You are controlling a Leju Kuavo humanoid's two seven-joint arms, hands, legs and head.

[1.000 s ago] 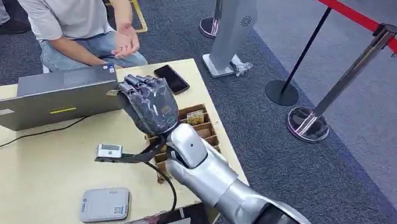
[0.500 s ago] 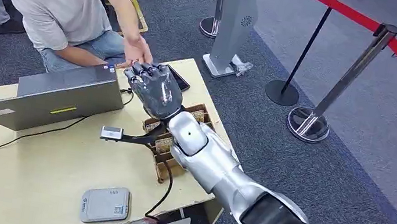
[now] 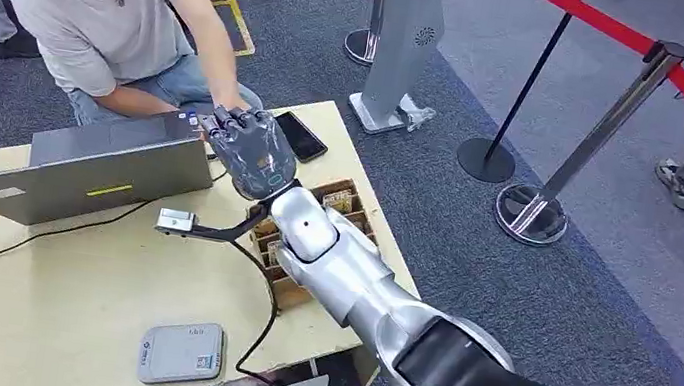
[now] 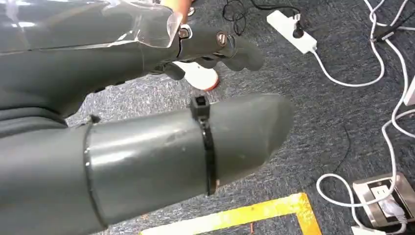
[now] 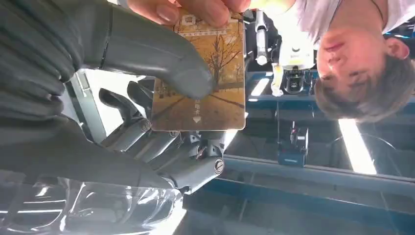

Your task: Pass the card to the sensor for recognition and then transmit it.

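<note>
- Your right hand point(image 5: 122, 98) holds the card point(image 5: 205, 83), thumb pressed on its face, fingers behind it.
- The card's long axis runs across the thumb; its far end sits between the person's fingers point(image 5: 195, 10), which already pinch it.
- Judged from that, the handover turns on easing your thumb off.
- Your left hand point(image 4: 161, 54) hangs over the carpet, holding nothing; whether its fingers are spread, I cannot tell.

Head view high on the robot, looking forward and down over the table point(image 3: 82, 288), right wrist view close behind the right hand point(image 3: 253, 152), turned upside down, facing the person point(image 5: 352, 63) the head view also shows, left wrist view facing down at carpet point(image 4: 313, 117).
</note>
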